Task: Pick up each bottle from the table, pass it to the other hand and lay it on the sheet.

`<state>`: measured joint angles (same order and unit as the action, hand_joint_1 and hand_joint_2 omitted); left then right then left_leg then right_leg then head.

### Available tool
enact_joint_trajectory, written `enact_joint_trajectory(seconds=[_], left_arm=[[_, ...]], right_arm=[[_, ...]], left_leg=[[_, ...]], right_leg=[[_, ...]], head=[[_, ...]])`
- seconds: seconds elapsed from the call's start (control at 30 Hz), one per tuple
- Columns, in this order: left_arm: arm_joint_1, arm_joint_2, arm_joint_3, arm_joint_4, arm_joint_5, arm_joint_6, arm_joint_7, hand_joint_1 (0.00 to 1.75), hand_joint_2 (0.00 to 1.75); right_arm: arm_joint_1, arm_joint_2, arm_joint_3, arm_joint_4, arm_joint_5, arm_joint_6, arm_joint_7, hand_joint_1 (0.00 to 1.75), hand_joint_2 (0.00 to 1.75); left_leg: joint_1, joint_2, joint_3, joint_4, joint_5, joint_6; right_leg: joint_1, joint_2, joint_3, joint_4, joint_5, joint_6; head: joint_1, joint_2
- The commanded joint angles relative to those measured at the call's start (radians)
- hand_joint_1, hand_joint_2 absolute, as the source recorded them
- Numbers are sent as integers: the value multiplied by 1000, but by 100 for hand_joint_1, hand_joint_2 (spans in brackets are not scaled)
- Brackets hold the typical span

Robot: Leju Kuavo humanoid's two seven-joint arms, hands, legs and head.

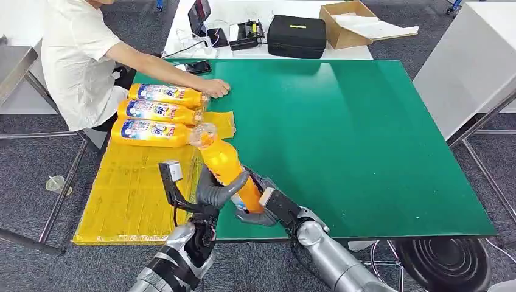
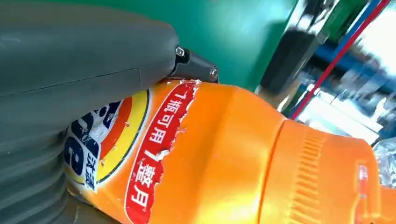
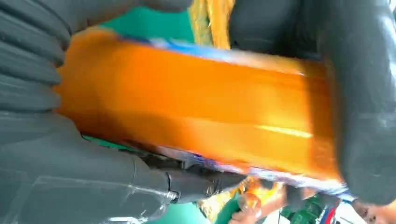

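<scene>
Held up over the near edge of the green table (image 1: 365, 152), tilted with its clear-wrapped cap end pointing away and to the left: an orange bottle (image 1: 226, 165), gripped from the left. Wrapped around its lower body from the left, the left hand (image 1: 214, 193), thick grey thumb curled across the front of the orange plastic. Cupped under and behind its base from the right, the right hand (image 1: 260, 205), dark fingers open against the bottle. Seen up close from the left wrist: the bottle's torn red label strip with white characters and the ribbed orange shoulder, pressed against the grey cover of the hand. From the right wrist: orange body blurred, between grey fingers on both sides. Just beyond the raised cap, on the yellow sheet (image 1: 131, 194) draped over the table's left side, three bottles (image 1: 159, 112) lying on their sides in a neat row, touching one another, caps toward the green. Resting at the cap of the farthest one, a person's hand (image 1: 216, 89), arm reaching in from a white-shirted figure seated at the table's left. Farther back, on a white table: a black case (image 1: 297, 36) and an open cardboard box (image 1: 347, 24).
</scene>
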<state>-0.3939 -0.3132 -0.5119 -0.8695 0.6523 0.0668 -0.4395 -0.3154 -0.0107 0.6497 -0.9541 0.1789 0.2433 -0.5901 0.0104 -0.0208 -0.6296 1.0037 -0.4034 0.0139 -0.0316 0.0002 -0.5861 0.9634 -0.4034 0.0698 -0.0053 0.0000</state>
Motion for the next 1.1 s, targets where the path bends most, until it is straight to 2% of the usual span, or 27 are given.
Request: enact_joint_trajectory(seconds=[0.03, 0.17, 0.23, 0.27, 0.3, 0.4, 0.43, 0.47, 0.5, 0.53, 0.6, 0.67, 0.7, 0.93, 0.97, 1.0, 1.03, 1.07, 1.1], left_arm=[[130, 64, 98, -290, -43, 108, -22, 175, 175], [168, 71, 137, -362, -71, 204, -36, 175, 175], [172, 72, 143, -374, -90, 242, -49, 175, 175], [169, 78, 137, -372, -131, 289, -67, 175, 175], [159, 92, 105, -350, -249, 388, -112, 175, 175], [133, 118, 34, -261, -476, 529, -167, 175, 175], [133, 113, 40, -249, -479, 527, -173, 175, 175], [118, 120, 17, -209, -590, 611, -197, 175, 175], [111, 102, 59, -156, -786, 631, -181, 175, 175], [115, 93, 66, -157, -801, 629, -178, 175, 175], [131, 41, 221, -131, -1245, 631, -167, 175, 175], [126, 27, 285, -110, -1475, 631, -155, 175, 175], [98, 46, 266, -60, -1611, 631, -94, 175, 175], [92, 49, 267, -53, -1607, 631, -95, 175, 175], [70, 62, 233, -7, -1648, 631, -52, 175, 175], [16, 100, 150, 84, -1756, 601, 69, 175, 175], [-14, 117, 103, 121, -1765, 566, 114, 157, 175], [-56, 128, 65, 178, -1756, 505, 154, 159, 175], [-82, 130, 49, 220, -1755, 483, 182, 169, 175]], right_arm=[[198, -9, -26, -170, 201, -380, -4, 0, 175], [307, -46, -49, -291, 242, -465, -39, 0, 175], [332, -57, -57, -315, 248, -492, -48, 0, 175], [343, -63, -65, -330, 246, -511, -48, 0, 175], [353, -65, -81, -339, 262, -566, -51, 0, 175], [347, -69, -108, -347, 295, -627, -58, 0, 175], [345, -67, -111, -346, 295, -628, -58, 0, 175], [337, -65, -114, -344, 314, -639, -67, 0, 175], [325, -52, -124, -343, 309, -631, -84, 0, 175], [317, -42, -132, -340, 311, -624, -86, 0, 175], [301, -24, -142, -339, 309, -602, -106, 0, 175], [285, -15, -140, -334, 309, -587, -108, 0, 175], [276, -12, -144, -323, 301, -571, -108, 0, 175], [274, -12, -144, -320, 300, -567, -108, 0, 175], [277, -19, -142, -321, 302, -569, -108, 0, 175], [270, -13, -150, -309, 300, -557, -108, 0, 175], [265, -12, -155, -308, 295, -545, -108, 0, 175], [257, -7, -160, -303, 296, -540, -108, 0, 175], [253, -2, -165, -300, 295, -532, -108, 0, 175]], left_leg=[[1, 2, 4, -1, -2, -1], [1, 3, 4, 0, -4, -1], [1, 1, -1, 0, -2, 0], [1, 2, 2, 1, -4, -1], [1, 1, 0, 0, -3, 0], [0, 1, 0, 0, -2, 0], [0, 1, -1, -1, -2, 0], [0, 2, 1, 0, -3, 0], [1, 3, 4, 0, -4, -1], [0, 1, -1, -1, -2, 0], [0, 2, -1, -1, -1, 0], [0, 5, 2, 0, -3, -1], [1, 4, 0, 0, -2, -1], [1, 2, 0, 0, -2, -1], [0, 3, -1, 0, -2, 0], [1, 5, 5, 1, -5, -1], [1, 4, 3, 1, -4, -1], [0, 1, 1, -1, -1, 0], [1, 2, 3, 0, -3, 0]], right_leg=[[1, 1, 4, -1, -2, -4], [2, 1, 4, 0, -4, -5], [1, -1, 0, 0, -2, -3], [2, 0, 2, 0, -4, -5], [1, 0, 0, 0, -3, -4], [1, -1, 0, 0, -2, -4], [0, -1, -1, -1, -1, -3], [1, 0, 1, 0, -2, -4], [2, 0, 4, 0, -4, -6], [1, 0, -1, -1, -1, -3], [0, 1, -1, -1, -1, -3], [1, 3, 1, -1, -1, -5], [1, 2, -1, -1, -1, -4], [1, 0, -1, 0, -1, -4], [1, 1, -1, 0, -1, -3], [3, 2, 4, 0, -4, -7], [2, 2, 2, 0, -3, -5], [1, -1, 1, -1, -1, -4], [2, -1, 2, -1, -2, -5]], head=[[0, 0], [0, 0], [0, 0], [0, 0], [0, 0], [0, 0], [0, 0], [0, 0], [0, 0], [0, 0], [0, 0], [0, 0], [0, 0], [0, 0], [0, 0], [0, 0], [0, 0], [0, 0], [0, 0]])
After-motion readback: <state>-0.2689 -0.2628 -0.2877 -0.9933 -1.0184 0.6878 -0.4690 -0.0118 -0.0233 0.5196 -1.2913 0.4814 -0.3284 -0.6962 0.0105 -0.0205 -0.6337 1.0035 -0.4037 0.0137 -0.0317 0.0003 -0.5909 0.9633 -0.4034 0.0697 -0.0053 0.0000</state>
